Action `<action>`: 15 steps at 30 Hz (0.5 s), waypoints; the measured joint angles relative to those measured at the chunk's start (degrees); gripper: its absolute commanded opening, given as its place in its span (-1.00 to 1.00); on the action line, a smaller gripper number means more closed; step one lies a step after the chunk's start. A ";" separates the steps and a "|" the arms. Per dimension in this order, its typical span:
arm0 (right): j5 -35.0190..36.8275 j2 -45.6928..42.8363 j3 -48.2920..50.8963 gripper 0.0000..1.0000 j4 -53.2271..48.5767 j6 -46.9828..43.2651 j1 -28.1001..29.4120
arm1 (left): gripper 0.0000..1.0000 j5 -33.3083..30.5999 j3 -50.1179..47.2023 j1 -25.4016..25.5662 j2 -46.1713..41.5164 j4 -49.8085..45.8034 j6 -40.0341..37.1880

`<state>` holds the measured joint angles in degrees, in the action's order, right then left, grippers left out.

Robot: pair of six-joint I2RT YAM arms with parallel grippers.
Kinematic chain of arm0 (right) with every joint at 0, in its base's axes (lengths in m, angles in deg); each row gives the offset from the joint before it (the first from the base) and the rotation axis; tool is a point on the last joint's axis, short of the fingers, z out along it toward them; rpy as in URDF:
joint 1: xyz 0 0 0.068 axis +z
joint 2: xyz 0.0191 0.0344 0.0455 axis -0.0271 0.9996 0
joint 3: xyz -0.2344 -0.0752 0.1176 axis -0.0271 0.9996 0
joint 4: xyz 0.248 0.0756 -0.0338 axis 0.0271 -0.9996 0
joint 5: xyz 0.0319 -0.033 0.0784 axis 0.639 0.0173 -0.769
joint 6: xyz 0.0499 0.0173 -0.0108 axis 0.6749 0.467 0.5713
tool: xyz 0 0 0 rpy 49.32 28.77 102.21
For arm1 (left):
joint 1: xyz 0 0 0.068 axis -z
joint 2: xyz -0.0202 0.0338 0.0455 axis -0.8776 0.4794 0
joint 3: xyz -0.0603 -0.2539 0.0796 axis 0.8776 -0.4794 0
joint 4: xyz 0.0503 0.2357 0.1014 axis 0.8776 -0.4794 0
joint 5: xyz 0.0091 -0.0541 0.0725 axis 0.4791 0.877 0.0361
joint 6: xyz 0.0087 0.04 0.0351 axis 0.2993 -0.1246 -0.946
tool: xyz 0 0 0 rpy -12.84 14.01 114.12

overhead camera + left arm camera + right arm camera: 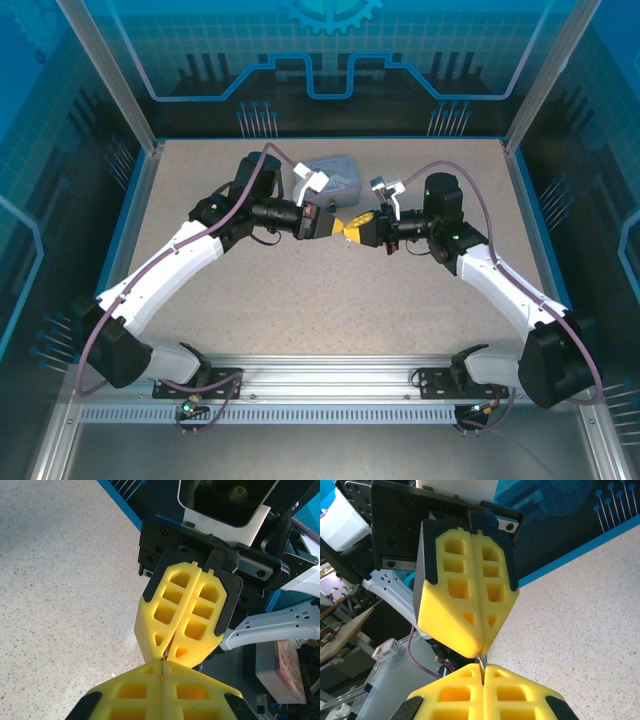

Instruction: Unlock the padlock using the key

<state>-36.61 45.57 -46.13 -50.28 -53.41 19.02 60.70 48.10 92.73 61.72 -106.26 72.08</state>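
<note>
My two grippers meet tip to tip above the middle of the table. The left gripper (343, 226) (162, 667) is shut, and a thin dark metal sliver, the key (162, 664), pokes out of the slit between its yellow fingers. The right gripper (358, 229) (483, 669) is shut on the key too (481, 661). Just a small silvery-blue bit of it shows at the tips; the rest is hidden in the foam. The key's tip sits right at the right gripper's fingertips (172, 652). I cannot tell whether it is inside the lock.
A pale blue tin box (335, 172) lies on the speckled table (300, 290) just behind the grippers. Blue walls and aluminium posts (110, 75) ring the table. The arm bases sit on the near rail (320, 385).
</note>
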 measured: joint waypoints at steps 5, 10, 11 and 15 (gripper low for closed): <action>2.10 -0.31 -0.07 -1.00 -2.91 -1.31 0.00 | 0.22 -1.46 -0.02 -0.02 -0.26 0.46 -0.44; 7.21 -2.49 -0.04 -1.00 -7.21 -1.77 -2.84 | 0.45 -7.02 -3.28 -2.16 -4.48 2.71 0.87; 8.35 -2.73 -0.04 -1.00 -7.78 -1.79 -3.63 | 0.46 -8.33 -4.39 -3.02 -5.84 3.58 1.44; 12.83 -2.10 0.79 -1.00 -8.35 -1.29 -4.76 | 0.50 -13.62 -8.11 -5.84 -9.35 6.49 3.96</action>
<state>-23.78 43.47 -45.35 -58.63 -54.70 14.26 47.08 39.99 86.89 52.37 -99.77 76.04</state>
